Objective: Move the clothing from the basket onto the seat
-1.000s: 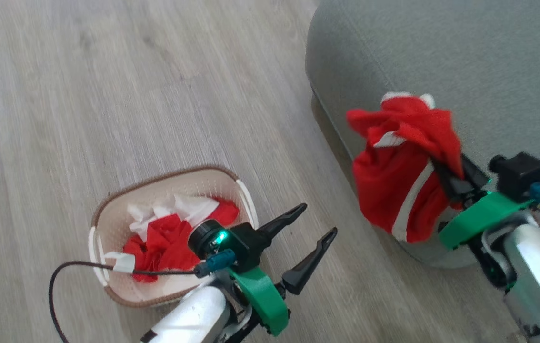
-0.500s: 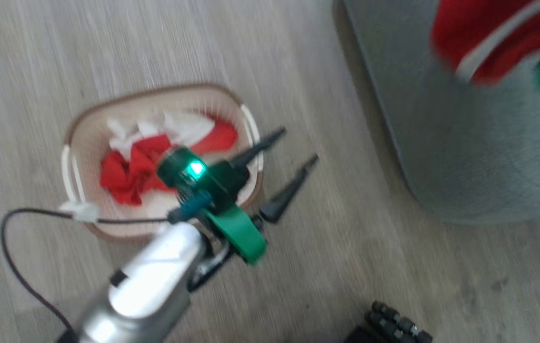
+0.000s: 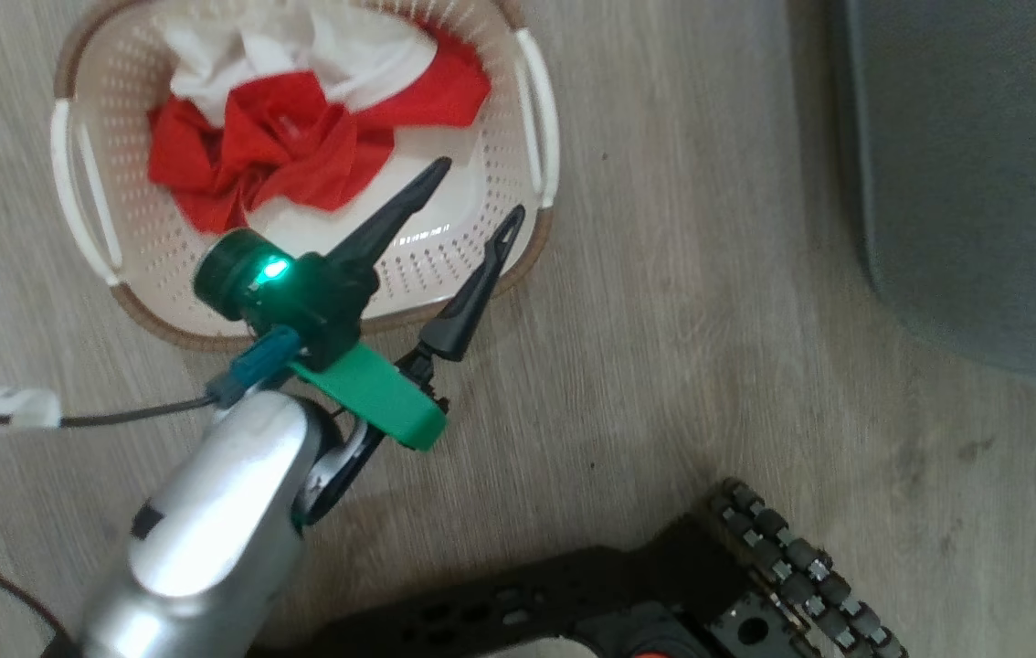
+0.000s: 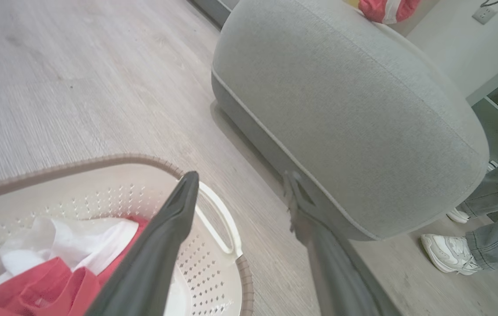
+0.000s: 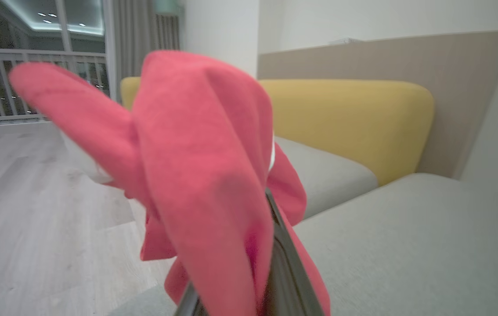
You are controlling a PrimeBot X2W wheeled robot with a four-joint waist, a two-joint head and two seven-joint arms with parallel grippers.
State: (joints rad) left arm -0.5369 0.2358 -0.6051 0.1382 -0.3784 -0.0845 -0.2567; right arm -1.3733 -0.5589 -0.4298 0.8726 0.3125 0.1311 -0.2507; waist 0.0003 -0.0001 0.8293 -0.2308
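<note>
1. Since a second ago the head camera has tipped downward, so the whole scene has shifted. Measured against the basket (image 3: 134, 265), the left gripper (image 3: 479, 188) has moved from beyond the right handle to a place above the basket's near right corner.
2. The left gripper's two dark fingers are spread wide apart and hold nothing. In the head view one tip lies over the bare basket floor, the other over the perforated wall. In the left wrist view one finger crosses the basket interior and the other points toward the foot of the seat (image 3: 975, 183).
3. The clothing (image 3: 280, 137), red with white parts, lies bunched in the far half of the basket, apart from the left fingertips.
4. The right gripper (image 5: 271, 228) pinches a red garment (image 5: 200, 153), which drapes over its fingers and hides their tips. One dark finger shows beneath the fabric.
5. That garment hangs above the grey seat cushion; whether it touches the cushion cannot be told. A yellow backrest (image 5: 354, 118) stands behind it.
6. In the left wrist view a red piece with a white band shows at the seat's top edge, and a person's trouser legs and white shoes (image 4: 451, 252) stand beyond the seat.
7. The robot's dark base (image 3: 792, 567) stands on the wooden floor (image 3: 710, 302), near the basket.
</note>
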